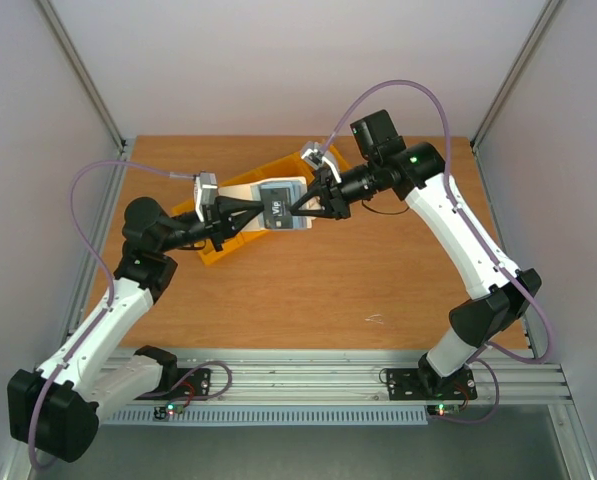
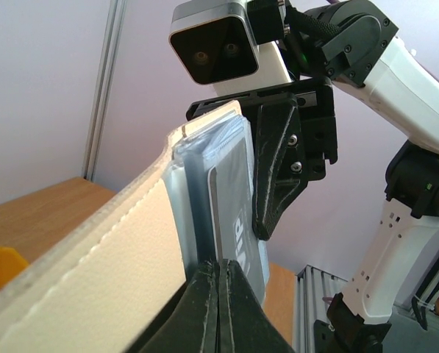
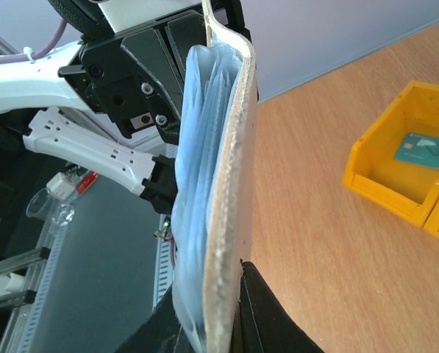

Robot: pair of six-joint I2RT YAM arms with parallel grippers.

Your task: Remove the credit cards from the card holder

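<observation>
The card holder [image 1: 240, 190] is held in the air between both grippers, cream face and pale blue pockets open. My right gripper [image 1: 300, 203] is shut on its right edge; in the right wrist view its jaws [image 3: 220, 309] pinch the cream cover and blue pockets [image 3: 226, 184]. My left gripper [image 1: 258, 210] is shut on the edge of a dark grey card [image 1: 276, 207] marked "VIP" that still sits in a pocket. The left wrist view shows the closed jaws [image 2: 220, 276] on this card [image 2: 241, 235] beside the cream cover [image 2: 109, 257]. A teal card [image 3: 425, 151] lies in a yellow bin. The red and blue cards are hidden.
A row of yellow bins [image 1: 228, 240] [image 1: 300, 165] stands on the wooden table under and behind the grippers. In the right wrist view a bin wall [image 3: 381, 184] shows at the right. Grey walls close in the back and both sides.
</observation>
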